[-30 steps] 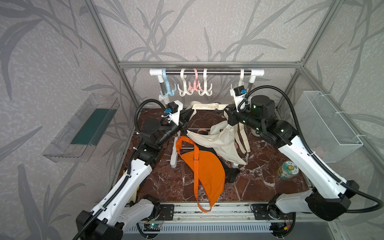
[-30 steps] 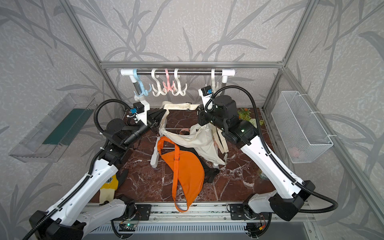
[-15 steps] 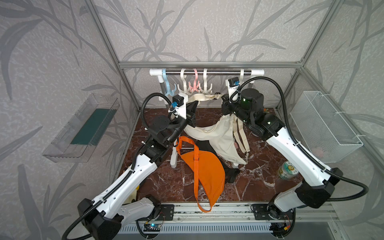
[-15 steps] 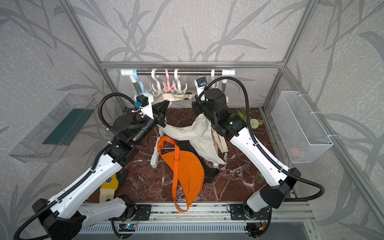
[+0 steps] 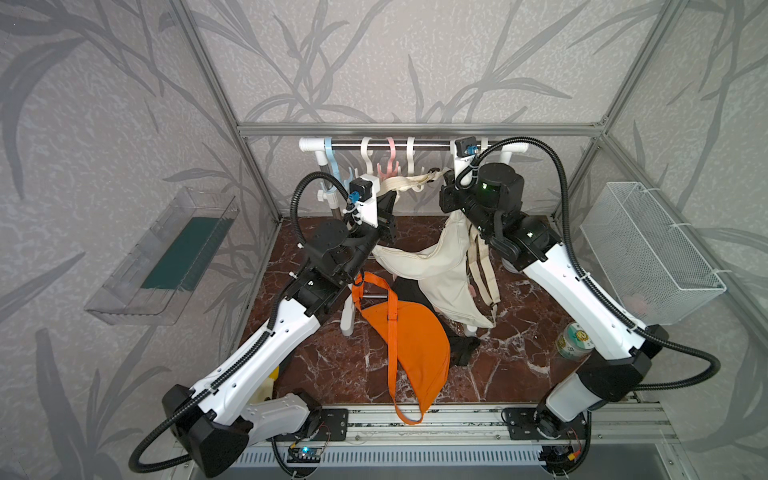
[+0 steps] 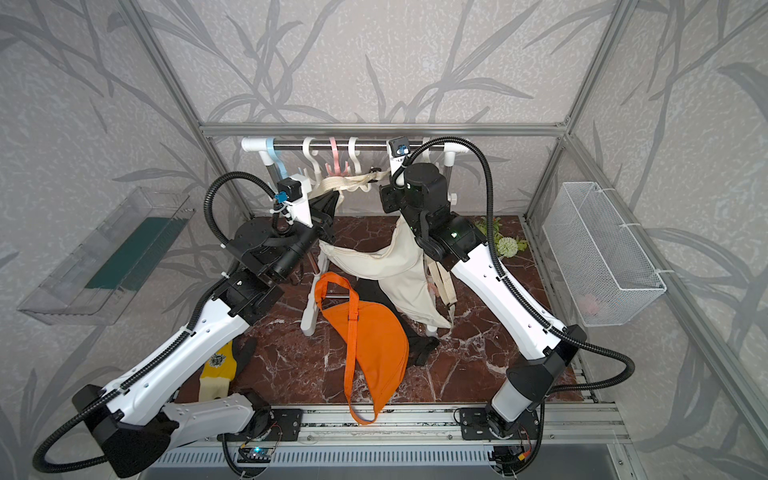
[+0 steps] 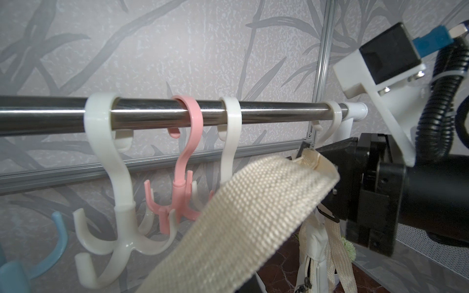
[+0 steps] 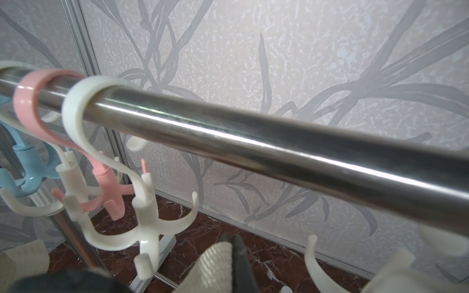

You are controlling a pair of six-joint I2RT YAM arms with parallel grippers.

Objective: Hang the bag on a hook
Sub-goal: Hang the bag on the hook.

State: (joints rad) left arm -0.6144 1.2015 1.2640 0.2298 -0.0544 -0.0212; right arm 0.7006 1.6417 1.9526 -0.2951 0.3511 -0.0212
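At 9 o'clock a clear tray (image 5: pixel 162 257) is being carried by the side wall. Inward of it, the strap (image 5: pixel 409 183) of the cream bag (image 5: pixel 432 270) is being pinched by the left gripper (image 5: pixel 390 199), whose jaws are being pressed together on the webbing. At 6 o'clock an orange bag (image 5: pixel 415 345) is being borne flat by the worktop (image 5: pixel 332 365). The strap is being held slack and nearly level under the rail (image 5: pixel 432 145) at 12 o'clock, just in front of the prongs of the pink hook (image 5: pixel 391 156) and the white hook (image 5: pixel 411 160). Whether they are being touched cannot be told. The strap's far end is being pinched by the right gripper (image 5: pixel 444 176), whose jaws are likewise being kept closed on it. The cream bag's body is being dangled between the two arms, over the middle of the worktop. At 4 o'clock a can (image 5: pixel 572 340) is being stood upright, and at 3 o'clock a wire basket (image 5: pixel 648 257) is being carried by the wall.
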